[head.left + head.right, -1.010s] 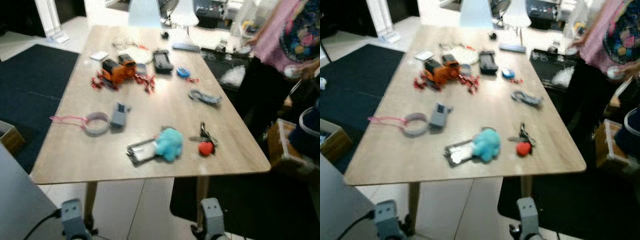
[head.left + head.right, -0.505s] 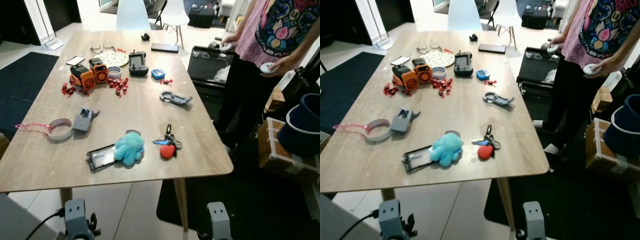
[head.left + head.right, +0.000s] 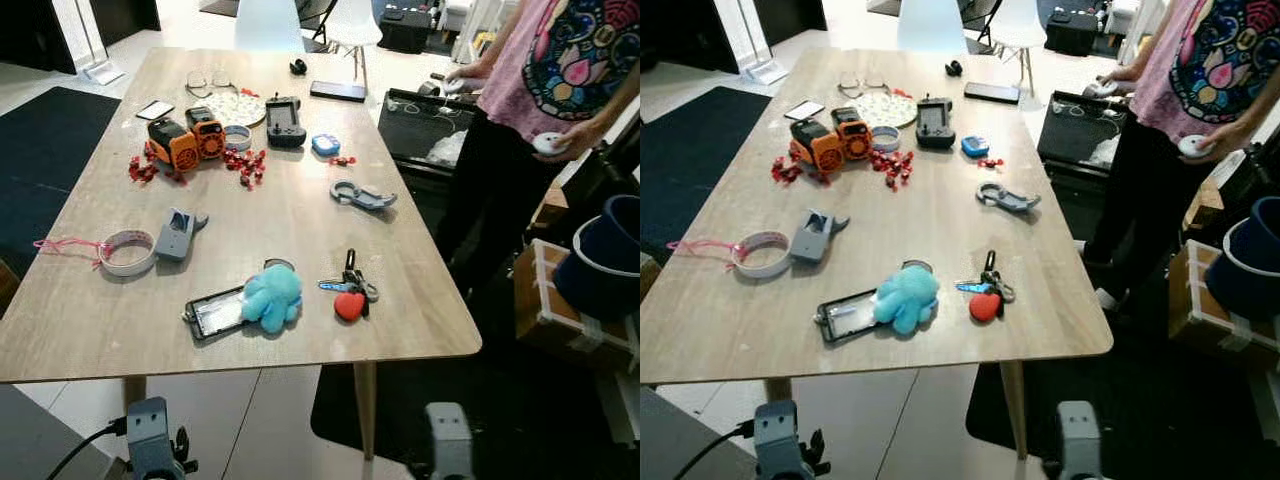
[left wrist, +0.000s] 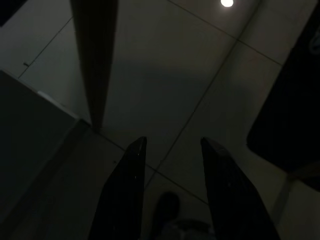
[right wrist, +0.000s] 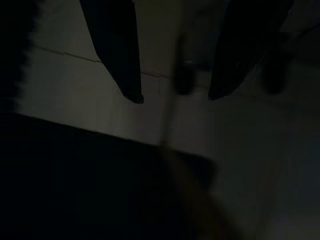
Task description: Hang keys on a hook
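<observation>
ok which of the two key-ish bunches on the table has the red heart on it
The keys near the table's front right edge, beside the blue plush octopus. The grey carabiner further back has no heart.

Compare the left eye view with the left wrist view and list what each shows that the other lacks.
Left eye view: the wooden table carrying the keys beside a blue plush toy, with a person standing at the table's right side.

Left wrist view: the left gripper, jaws open, hanging over dim floor tiles.

Shared: the tiled floor and a table leg.
</observation>
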### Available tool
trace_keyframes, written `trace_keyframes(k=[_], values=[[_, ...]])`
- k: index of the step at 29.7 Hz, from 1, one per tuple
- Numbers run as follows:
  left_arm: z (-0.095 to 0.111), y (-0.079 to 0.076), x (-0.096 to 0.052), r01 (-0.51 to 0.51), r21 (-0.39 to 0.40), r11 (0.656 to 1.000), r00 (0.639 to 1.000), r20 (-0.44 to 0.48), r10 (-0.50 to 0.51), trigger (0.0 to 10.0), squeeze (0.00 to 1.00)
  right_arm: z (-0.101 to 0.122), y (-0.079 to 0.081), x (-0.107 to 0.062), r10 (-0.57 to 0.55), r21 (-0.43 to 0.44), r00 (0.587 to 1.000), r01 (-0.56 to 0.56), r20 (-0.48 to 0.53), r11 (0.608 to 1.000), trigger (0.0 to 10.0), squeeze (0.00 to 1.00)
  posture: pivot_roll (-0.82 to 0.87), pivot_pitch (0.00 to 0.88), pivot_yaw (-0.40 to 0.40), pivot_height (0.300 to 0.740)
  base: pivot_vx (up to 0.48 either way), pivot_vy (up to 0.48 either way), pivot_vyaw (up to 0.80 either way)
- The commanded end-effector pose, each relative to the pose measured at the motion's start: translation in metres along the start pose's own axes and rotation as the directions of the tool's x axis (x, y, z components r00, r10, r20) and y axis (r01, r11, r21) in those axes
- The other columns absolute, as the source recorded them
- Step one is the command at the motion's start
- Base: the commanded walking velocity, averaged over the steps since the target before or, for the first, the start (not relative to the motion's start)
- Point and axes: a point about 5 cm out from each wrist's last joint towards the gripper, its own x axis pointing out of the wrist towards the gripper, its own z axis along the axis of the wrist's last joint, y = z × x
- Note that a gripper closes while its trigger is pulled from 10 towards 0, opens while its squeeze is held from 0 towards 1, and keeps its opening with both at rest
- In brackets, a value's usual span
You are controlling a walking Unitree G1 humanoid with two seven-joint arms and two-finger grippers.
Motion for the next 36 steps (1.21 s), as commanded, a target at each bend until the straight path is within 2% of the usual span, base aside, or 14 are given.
trace_keyframes(k=[1,3,6,10,12,13,14,15,18,20,22,23,27,36], values=[[-0.007,0.005,-0.004,-0.023,-0.013,1.000,0.999,-0.022,0.023,10.0,0.00,-0.007,-0.018,-0.005,-0.075,0.019,0.997,0.075,-0.007,0.997,10.0,0.00,0.09,0.096,-0.076,0.740,0.000,0.000,0.00],[-0.008,0.007,-0.004,-0.025,-0.013,1.000,0.999,-0.023,0.024,10.0,0.00,-0.004,-0.030,-0.007,-0.116,0.019,0.993,0.116,0.012,0.993,10.0,0.00,0.09,0.094,-0.077,0.740,0.000,0.000,0.00],[-0.013,0.013,-0.008,-0.036,-0.005,0.999,0.999,-0.030,0.036,10.0,0.00,0.027,-0.092,-0.020,-0.325,0.124,0.933,0.308,0.152,0.943,10.0,0.00,0.09,0.093,-0.078,0.740,0.000,0.000,0.00],[-0.014,0.014,-0.009,-0.039,0.000,0.999,0.999,-0.031,0.039,10.0,0.00,0.050,-0.116,-0.026,-0.406,0.181,0.883,0.371,0.234,0.911,10.0,0.00,0.09,0.093,-0.076,0.740,0.000,0.000,0.00],[-0.016,0.016,-0.010,-0.043,-0.006,0.999,0.998,-0.037,0.043,10.0,0.00,0.122,-0.142,-0.035,-0.460,0.309,0.780,0.353,0.424,0.883,10.0,0.00,0.08,0.094,-0.069,0.740,0.000,0.000,0.00],[-0.016,0.016,-0.010,-0.043,-0.006,0.999,0.998,-0.037,0.043,10.0,0.00,0.122,-0.142,-0.035,-0.460,0.309,0.780,0.353,0.424,0.883,10.0,0.00,0.08,0.094,-0.069,0.740,0.000,0.000,0.00],[-0.016,0.015,-0.010,-0.034,-0.013,0.999,0.998,-0.044,0.033,10.0,0.00,0.180,-0.136,-0.037,-0.390,0.313,0.730,0.249,0.561,0.917,10.0,0.00,0.07,0.098,-0.064,0.740,0.000,0.000,0.00],[-0.016,0.014,-0.010,-0.023,-0.017,1.000,0.999,-0.042,0.022,10.0,0.00,0.205,-0.125,-0.037,-0.317,0.277,0.718,0.178,0.619,0.944,10.0,0.00,0.06,0.100,-0.063,0.740,0.000,0.000,0.00],[-0.016,0.013,-0.010,-0.015,-0.020,1.000,0.999,-0.040,0.014,10.0,0.00,0.220,-0.118,-0.038,-0.267,0.249,0.708,0.132,0.654,0.960,10.0,0.00,0.06,0.100,-0.063,0.740,0.000,0.000,0.00],[-0.016,0.010,-0.010,-0.002,-0.023,1.000,0.999,-0.033,0.001,10.0,0.00,0.260,-0.082,-0.038,-0.046,0.114,0.669,-0.058,0.742,0.992,10.0,0.00,0.06,0.103,-0.072,0.740,0.000,0.000,0.00],[-0.017,0.009,-0.010,-0.007,-0.035,0.999,0.999,-0.032,0.006,10.0,0.00,0.288,-0.036,-0.041,0.201,-0.063,0.593,-0.245,0.780,0.968,10.0,0.00,0.06,0.103,-0.079,0.740,0.000,0.000,0.00],[-0.017,0.009,-0.010,-0.007,-0.035,0.999,0.999,-0.032,0.006,10.0,0.00,0.288,-0.036,-0.041,0.201,-0.063,0.593,-0.245,0.780,0.968,10.0,0.00,0.06,0.103,-0.079,0.740,0.000,0.000,0.00],[-0.018,0.009,-0.012,-0.017,-0.047,0.999,0.999,-0.033,0.015,10.0,0.00,0.298,0.027,-0.046,0.505,-0.297,0.474,-0.447,0.721,0.844,10.0,0.00,0.07,0.101,-0.089,0.740,0.000,0.000,0.00],[-0.022,0.012,-0.015,-0.015,-0.046,0.999,0.999,-0.035,0.013,10.0,0.00,0.269,0.071,-0.041,0.683,-0.379,0.425,-0.601,0.594,0.704,10.0,0.00,0.08,0.093,-0.086,0.740,0.000,0.000,0.00]])
